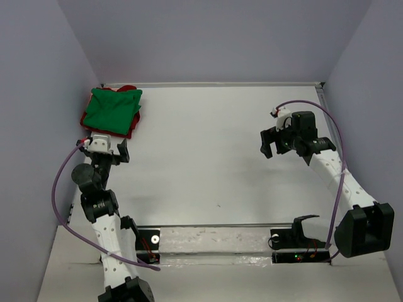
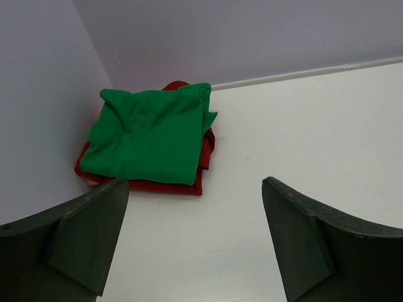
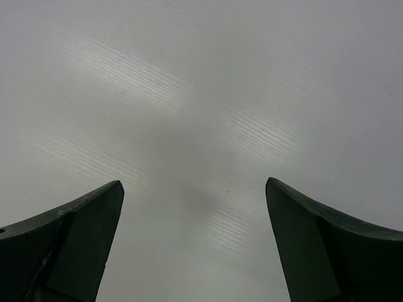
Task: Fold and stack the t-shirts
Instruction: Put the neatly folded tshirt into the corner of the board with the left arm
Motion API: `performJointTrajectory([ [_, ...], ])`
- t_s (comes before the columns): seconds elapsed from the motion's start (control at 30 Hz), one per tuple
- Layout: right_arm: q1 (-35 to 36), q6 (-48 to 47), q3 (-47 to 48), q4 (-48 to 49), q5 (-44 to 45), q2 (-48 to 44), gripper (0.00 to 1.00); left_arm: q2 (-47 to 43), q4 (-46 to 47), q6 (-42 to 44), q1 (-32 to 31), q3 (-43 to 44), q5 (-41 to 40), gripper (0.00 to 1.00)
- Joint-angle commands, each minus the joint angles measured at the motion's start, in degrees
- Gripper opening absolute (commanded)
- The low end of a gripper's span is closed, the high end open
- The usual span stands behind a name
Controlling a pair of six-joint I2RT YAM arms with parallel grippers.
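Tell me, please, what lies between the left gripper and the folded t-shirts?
Nothing: only bare white table separates the open left gripper from the green t-shirt lying on the red t-shirt. The left wrist view shows this.

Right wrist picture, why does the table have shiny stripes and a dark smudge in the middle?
Right wrist view: lamp glare streaks the table, and the dark smudge is a soft shadow, probably cast by the right gripper; left wrist view: no glare, the green t-shirt looks sharp.

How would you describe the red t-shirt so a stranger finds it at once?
Look at the far left corner of the table. A folded pile lies there; the red t-shirt is its bottom layer, showing as a rim under the green t-shirt.
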Motion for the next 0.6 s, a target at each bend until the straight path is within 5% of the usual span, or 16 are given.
performJointTrajectory([
  [0.0,-0.3,-0.9,0.9,1.4,3.6,-1.9,1.0,-0.9,2.5,1.6,1.0,-0.4,2.0,0.99],
  [0.57,-0.3,-1.8,0.4,1.5,5.8,-1.2,1.0,-1.1,1.9,3.4,1.5,-1.0,5.2,0.99],
])
